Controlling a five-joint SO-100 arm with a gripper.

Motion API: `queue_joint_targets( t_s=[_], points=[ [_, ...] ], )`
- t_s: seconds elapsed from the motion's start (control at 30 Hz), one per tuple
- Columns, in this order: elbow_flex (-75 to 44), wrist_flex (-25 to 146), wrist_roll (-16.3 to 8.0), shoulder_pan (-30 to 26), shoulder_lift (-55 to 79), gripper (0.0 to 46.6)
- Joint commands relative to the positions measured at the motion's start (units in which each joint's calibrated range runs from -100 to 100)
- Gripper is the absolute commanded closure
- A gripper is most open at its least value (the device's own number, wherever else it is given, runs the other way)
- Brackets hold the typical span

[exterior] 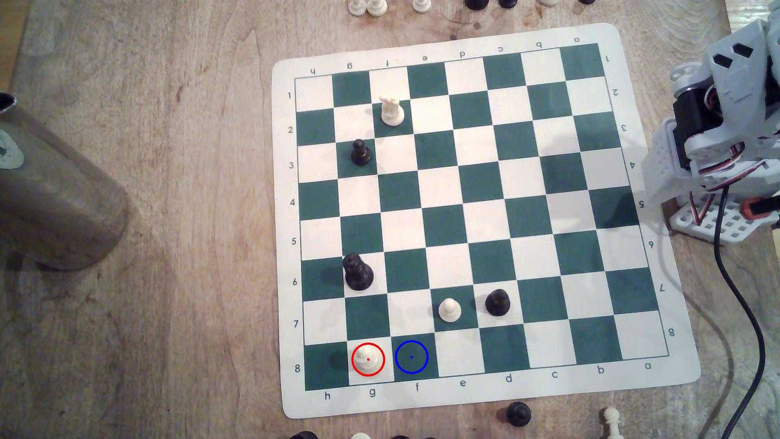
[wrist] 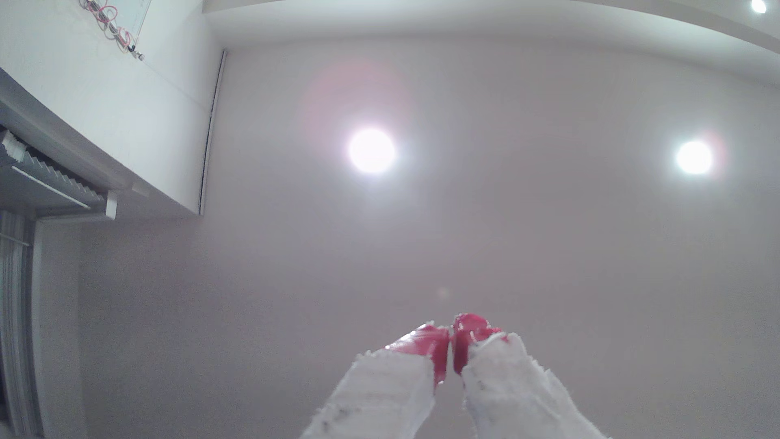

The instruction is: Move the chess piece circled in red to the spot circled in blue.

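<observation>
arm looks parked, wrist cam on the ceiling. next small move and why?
Probably swing the arm out over the board toward the red-ringed chess piece on g8. The arm sits folded off the board at the exterior view's right, the end effector points at the ceiling with its red tips together, and the piece stands beside the blue-ringed spot on f8, ungrasped.

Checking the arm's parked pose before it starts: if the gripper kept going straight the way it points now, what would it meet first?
Nothing close, it seems. In the wrist view the gripper, jaws together, points up at the ceiling between two lamps; the way looks free until the ceiling, though depth is unclear.
</observation>
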Motion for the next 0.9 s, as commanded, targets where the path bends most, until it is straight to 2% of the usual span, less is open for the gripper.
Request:
queue_joint_targets(
  t_s=[0.0, 0.2, 0.43, 0.47, 0.63, 0.77, 0.87],
  points=[
    [1.27, 4.78, 0.10, -3.49, -0.03, 46.4],
    [1.17, 27.22, -0.15, -7.56, -0.03, 46.4],
    [0.00, 51.22, -0.24, -9.36, -0.03, 46.4],
    [-2.91, 62.52, -0.24, -10.22, -0.03, 46.4],
    [-14.87, 91.19, -0.29, -11.70, 0.06, 46.4],
    [-19.22, 108.06, -0.34, -11.86, 0.65, 46.4],
    [-19.86, 111.99, -0.34, -12.80, 4.73, 46.4]
  ],
)
